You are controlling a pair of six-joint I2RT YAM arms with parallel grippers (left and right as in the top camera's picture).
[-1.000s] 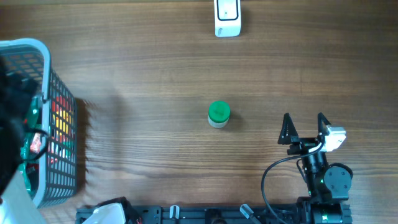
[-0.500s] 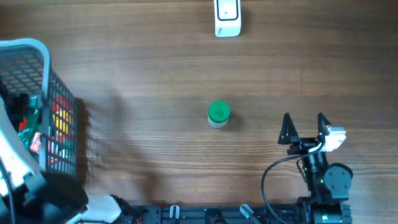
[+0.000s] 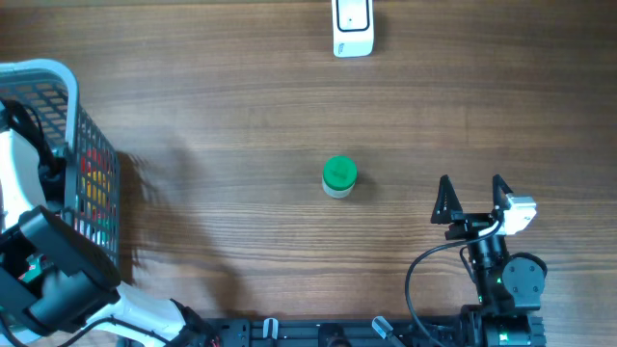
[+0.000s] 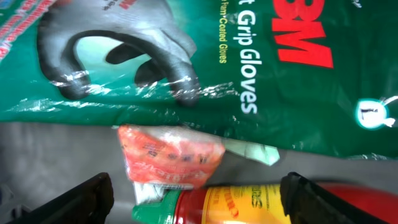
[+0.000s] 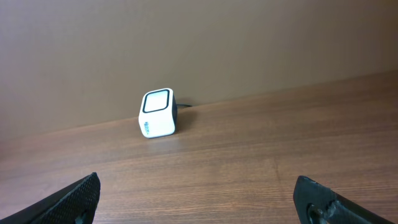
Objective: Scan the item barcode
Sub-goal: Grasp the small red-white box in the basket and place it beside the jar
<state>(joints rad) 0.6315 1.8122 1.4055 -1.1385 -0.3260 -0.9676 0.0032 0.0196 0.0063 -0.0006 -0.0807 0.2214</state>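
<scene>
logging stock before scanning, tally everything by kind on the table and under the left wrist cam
scanner: 1
basket: 1
jar: 1
glove pack: 1
packet: 1
bottle: 1
total: 6

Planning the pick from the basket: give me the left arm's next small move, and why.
Probably lower the left gripper onto the orange packet, then close. Its jaws stand wide on either side of that packet, which lies between the green glove pack and the red bottle, nothing held yet.
</scene>
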